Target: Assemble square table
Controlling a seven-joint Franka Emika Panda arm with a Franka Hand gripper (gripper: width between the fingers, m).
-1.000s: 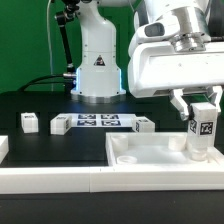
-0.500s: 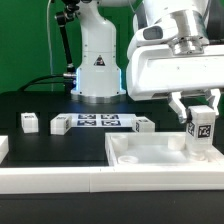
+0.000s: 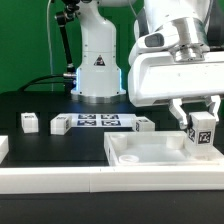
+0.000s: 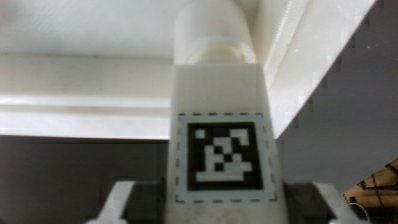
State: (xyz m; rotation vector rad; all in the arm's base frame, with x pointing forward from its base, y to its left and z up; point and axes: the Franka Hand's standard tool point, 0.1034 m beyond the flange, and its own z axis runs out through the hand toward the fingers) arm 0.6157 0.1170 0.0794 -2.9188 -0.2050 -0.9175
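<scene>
**Item.** Short white blocky plastic leg: square-sectioned body with a narrower rounded end.

**Location.** Held upright at the corner of the white plastic square slab with raised rim, on the exterior view's right. Whether its lower end touches the slab cannot be told. The slab lies flat on the black bench, just behind the long white border bar.

**Jaws.** Closed on two opposite flat sides of the leg's body, leaving a tagged face uncovered.

**Other stock.**
- One loose white leg toward the exterior view's left.
- A second loose white leg just beside one end of the marker board.
- A third loose white leg at the other end of the marker board.

**Handling (judged).**
- Light, rigid, hard plastic that is not fragile.
- The faces look smooth, so the leg may slip under a weak hold.
- The flat parallel sides of the upper body are the best place to grip, leaving the narrow end free for seating.
- A tilted leg would likely bind in the slab.

**Markings.**
- Black-and-white square tags on at least two of the held leg's faces. They are patterns only, with no letters.
- Similar tags on the loose legs and the marker board.
- A black triangle symbol on the white robot base.
- No brand or legible writing anywhere.
</scene>
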